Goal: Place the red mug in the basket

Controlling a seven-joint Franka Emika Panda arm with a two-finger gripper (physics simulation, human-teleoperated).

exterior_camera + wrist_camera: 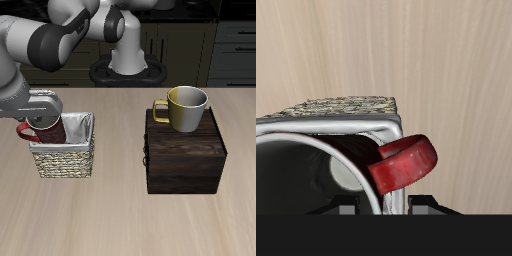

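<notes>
Gripper (40,118) fingers open around red mug (50,130) rim, mug tilted, partly inside basket (62,160) near its front left corner. Treat mug as rigid, glazed, slippery; you keep fingers open around rim, handle (406,165) stays free.

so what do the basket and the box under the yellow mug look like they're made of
The basket looks like woven wicker or straw: pale tan, with a rough plaited texture on its walls, and a smooth grey-white lining, probably cloth. The box looks like dark-stained wood: streaky brown grain, matte, with what seems a small metal clasp on its side. These are simulator renders, so both are surface looks only.
</notes>
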